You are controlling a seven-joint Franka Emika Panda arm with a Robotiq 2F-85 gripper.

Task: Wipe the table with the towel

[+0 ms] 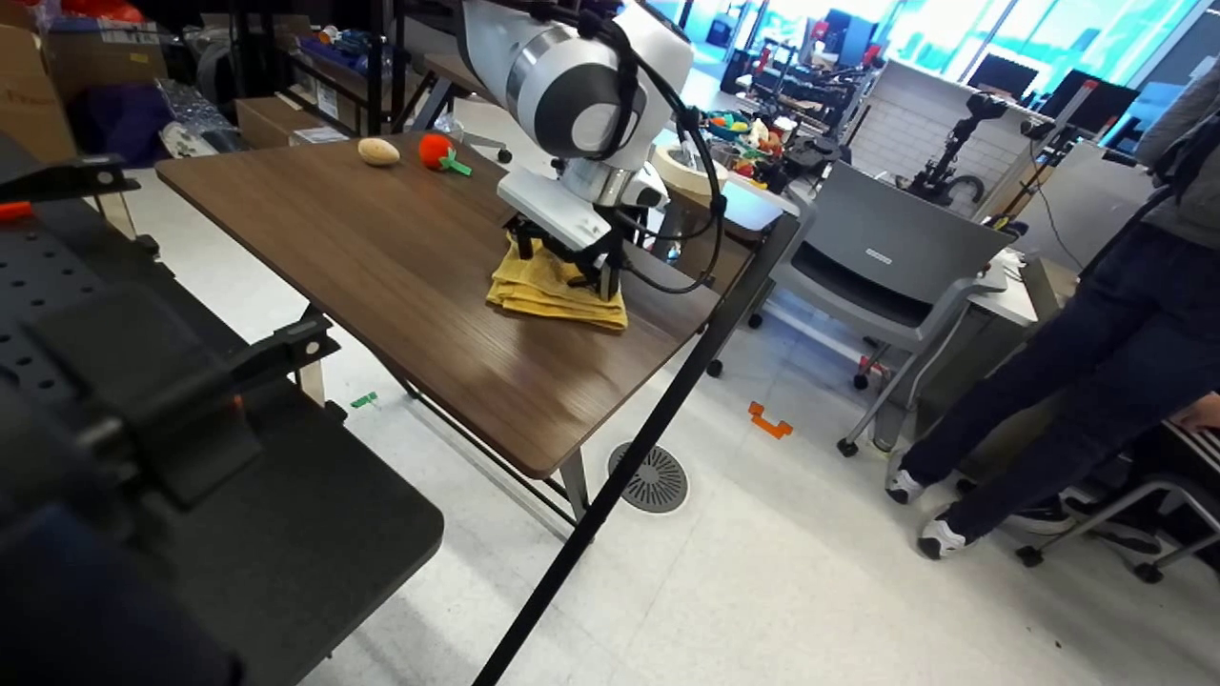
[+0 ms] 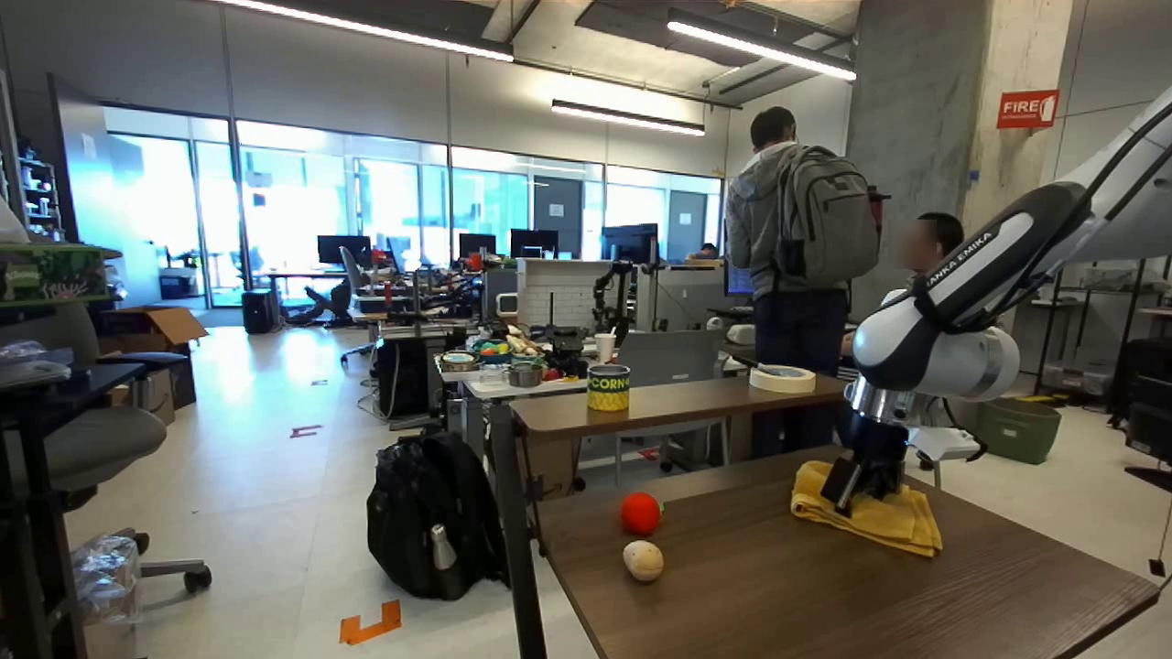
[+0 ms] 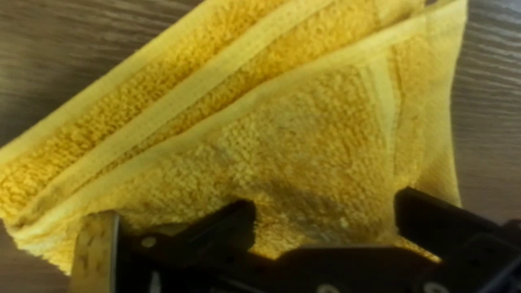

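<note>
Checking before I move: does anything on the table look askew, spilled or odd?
Only the towel: in the wrist view its folded edges are staggered rather than aligned, so it looks slightly askew. I see no spill or damage on the table.

My gripper point(image 1: 567, 274) over the folded yellow towel point(image 1: 534, 301), on the brown table point(image 1: 381, 267).
In an exterior view I see its fingers point(image 1: 610, 279) standing apart, though I can't quite tell whether they press into the towel. Well away from it, a beige ball point(image 1: 378, 151) and a red ball point(image 1: 436, 150) with a green strip point(image 1: 457, 167) lie near each other; off to the right, I see a grey chair point(image 1: 905, 224) and a person's dark-trousered legs point(image 1: 1077, 400).
</note>
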